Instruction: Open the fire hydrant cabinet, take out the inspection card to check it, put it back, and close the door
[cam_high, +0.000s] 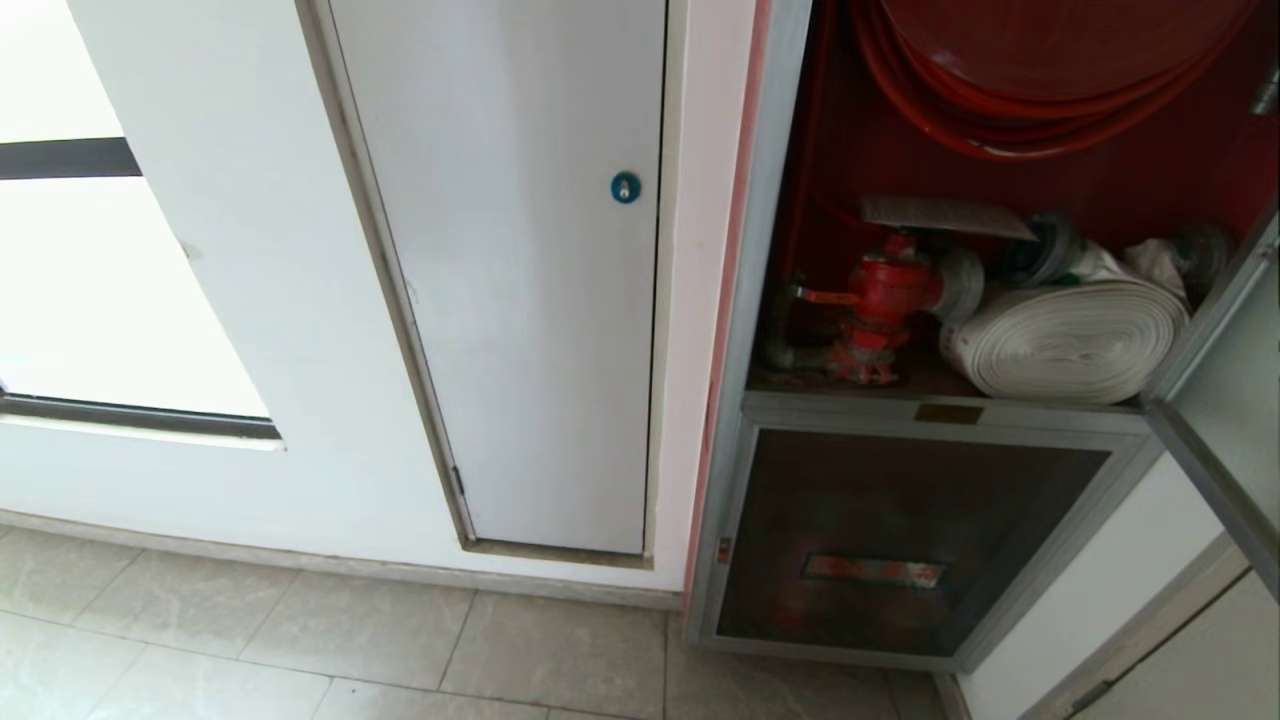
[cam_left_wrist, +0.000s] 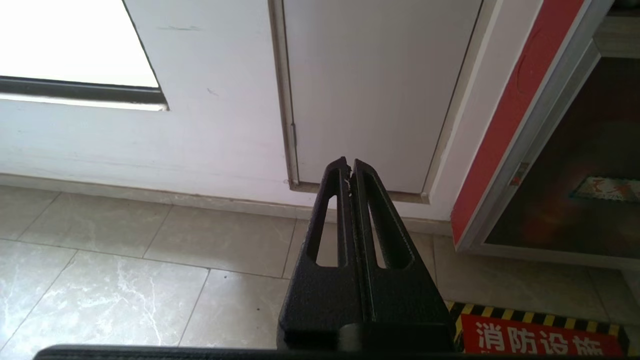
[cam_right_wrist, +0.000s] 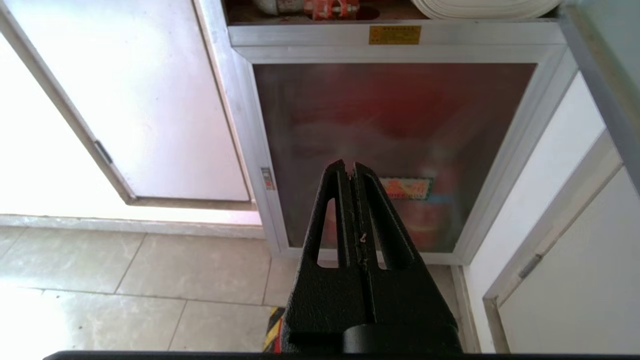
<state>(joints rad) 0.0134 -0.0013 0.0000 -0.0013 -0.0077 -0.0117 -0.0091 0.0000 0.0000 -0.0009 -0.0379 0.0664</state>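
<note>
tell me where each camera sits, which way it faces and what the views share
Head view: on the robot's head, looking forward and down at the open fire hydrant cabinet and white panel door; no arm shows.
Left wrist view: behind the shut left hand, facing the white panel door's foot and tiled floor.
Right wrist view: behind the shut right hand, facing the lower glass panel.
Shared: head and right wrist views both show the rolled hose and red hydrant valve.

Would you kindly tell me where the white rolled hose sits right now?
In the head view, the white rolled hose lies on its side on the floor of the open fire hydrant cabinet, right of the red hydrant valve and below the red hose reel.
</note>
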